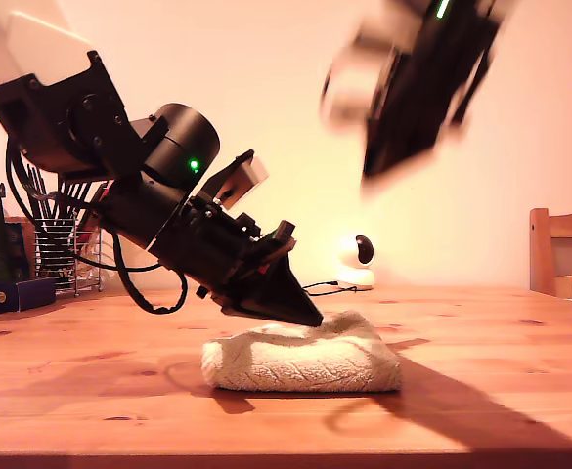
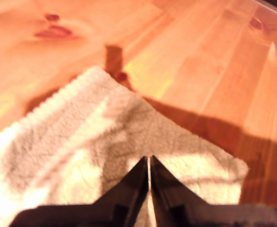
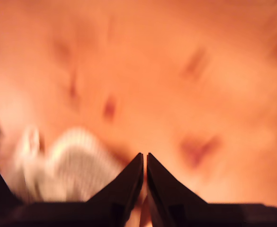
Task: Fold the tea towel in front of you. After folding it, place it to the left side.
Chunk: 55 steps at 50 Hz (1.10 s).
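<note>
My first gripper [image 1: 303, 318] presses its narrow, nearly closed tool onto the folded tea towel [image 1: 300, 360], centre of the exterior view. My second gripper [image 3: 144, 161], tool likewise narrow and empty, hangs blurred in that view's upper right, farther off.

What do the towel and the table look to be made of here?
The towel looks like terry cloth: a pale cream, fluffy looped pile, matte, with a ribbed corded hem showing in the first wrist view. The table looks like pine-type wood: orange-brown boards with dark knots and grain lines, and a slight sheen that suggests varnish, though the warm light makes that uncertain.
</note>
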Available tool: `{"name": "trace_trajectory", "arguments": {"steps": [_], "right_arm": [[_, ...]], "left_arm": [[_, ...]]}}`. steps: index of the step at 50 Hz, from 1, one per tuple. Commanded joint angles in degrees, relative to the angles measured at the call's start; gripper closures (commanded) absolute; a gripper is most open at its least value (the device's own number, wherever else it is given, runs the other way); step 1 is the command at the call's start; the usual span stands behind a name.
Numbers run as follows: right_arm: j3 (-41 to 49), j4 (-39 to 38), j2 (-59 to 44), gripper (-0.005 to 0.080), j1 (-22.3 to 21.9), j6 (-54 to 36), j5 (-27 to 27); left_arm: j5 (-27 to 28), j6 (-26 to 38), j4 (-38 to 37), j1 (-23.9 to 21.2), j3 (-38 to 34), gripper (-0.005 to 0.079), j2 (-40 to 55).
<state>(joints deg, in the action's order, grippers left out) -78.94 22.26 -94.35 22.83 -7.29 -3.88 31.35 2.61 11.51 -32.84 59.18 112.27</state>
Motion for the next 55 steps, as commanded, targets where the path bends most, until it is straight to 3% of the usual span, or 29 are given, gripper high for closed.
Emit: {"name": "trace_trajectory", "arguments": {"steps": [1,19,28,48,55], "right_arm": [[-0.6,-0.4,1.6,0.0765,-0.5,0.5,0.1],[-0.6,1.2,6.7,0.0765,-1.2,0.4,0.0],[-0.6,2.0,6.7,0.0765,-1.2,-0.2,0.0],[-0.6,3.0,6.7,0.0765,-2.6,-1.2,0.0],[-0.6,3.0,6.7,0.0765,-3.4,-1.7,0.0]], "left_arm": [[-0.5,0.5,-1.1,0.1,0.0,0.0764,2.7],[-10.0,0.3,-7.5,0.6,0.0,0.0764,2.9],[-15.9,0.4,-15.3,2.9,0.0,0.0764,2.9],[-23.9,1.1,-28.9,14.2,0.0,0.0764,2.8],[-30.3,3.6,-33.2,17.8,0.0,0.0764,2.8]]}}
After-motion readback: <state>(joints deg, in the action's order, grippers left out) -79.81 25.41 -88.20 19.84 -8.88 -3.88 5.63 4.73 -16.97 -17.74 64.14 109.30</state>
